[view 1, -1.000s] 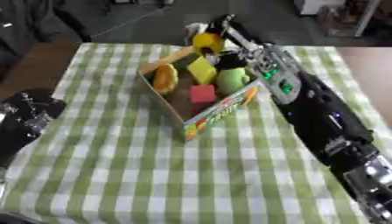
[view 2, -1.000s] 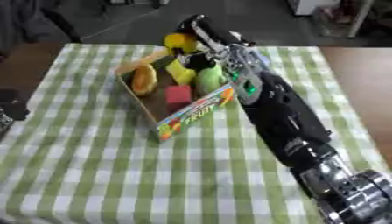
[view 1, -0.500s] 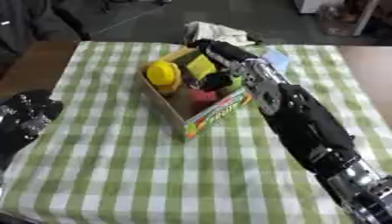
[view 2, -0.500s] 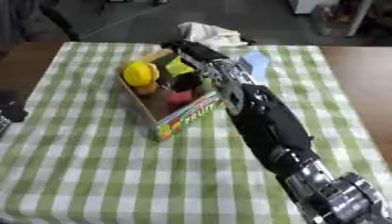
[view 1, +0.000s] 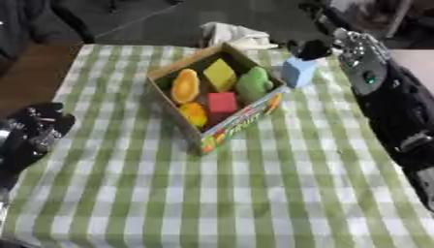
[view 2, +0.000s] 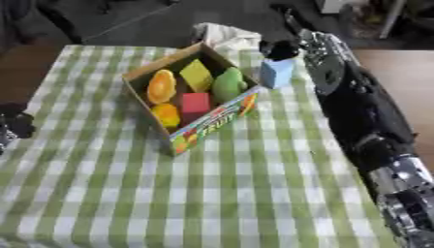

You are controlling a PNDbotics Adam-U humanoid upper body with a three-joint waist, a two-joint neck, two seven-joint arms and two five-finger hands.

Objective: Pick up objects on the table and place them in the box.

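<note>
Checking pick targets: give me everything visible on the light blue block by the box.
The light blue block looks like a plain, matte, upright box shape with no markings. It stands on the green checked tablecloth just outside the cardboard box, beside its far right corner, not inside. The right hand is directly over its top, dark fingers at its upper edge; whether they grip it cannot be told.

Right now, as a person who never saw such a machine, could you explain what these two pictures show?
Both pictures come from two camera eyes in a humanoid robot's head, looking down at a green checked tablecloth. The black arm on the right ends in the right robot hand, which touches the top of a light blue block; its fingers are unclear. The left robot hand rests at the left edge. A cardboard box holds toy pieces: orange, yellow, green and red. White cloth lies behind it.
</note>
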